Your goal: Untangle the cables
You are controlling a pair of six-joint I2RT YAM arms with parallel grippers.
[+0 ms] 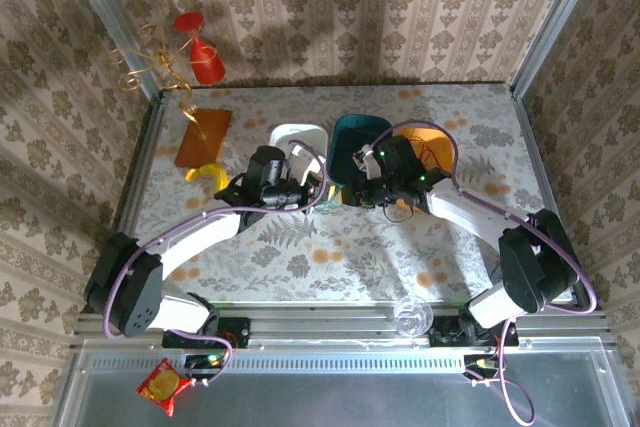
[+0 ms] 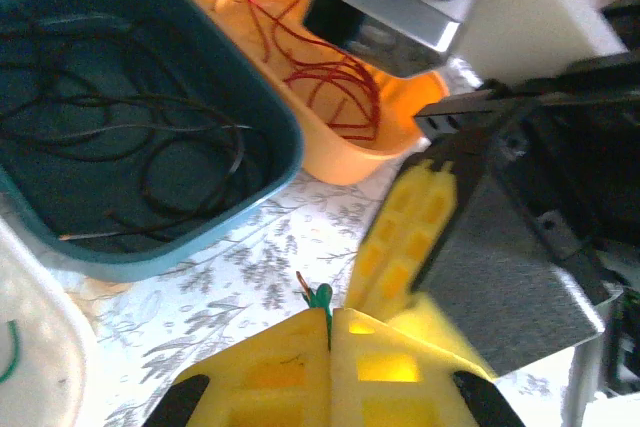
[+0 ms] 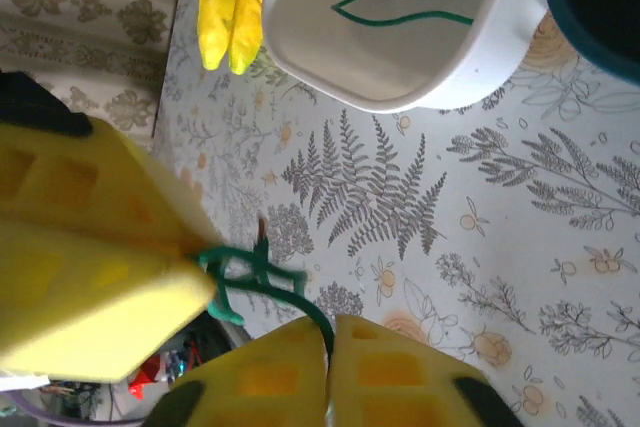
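Around the middle of the table, just in front of the white bin (image 3: 400, 77), both hands meet over the flower-printed tabletop (image 3: 480, 227). The left hand (image 2: 330, 319) is clamped shut on a thin green cable (image 2: 322, 297), and the right hand (image 3: 330, 332) is closing on the same wire. A kinked knot (image 3: 250, 275) sits between them, closer to the left hand. The short span runs hand to hand, so a sideways pull apart looks like the call. Further back, a limp green strand (image 3: 400, 12) lies in the white bin. To its right are wiry black cables (image 2: 150, 137) in the glossy teal bin (image 2: 285, 142) and red cables (image 2: 330, 87) in the orange bin (image 2: 350, 162).
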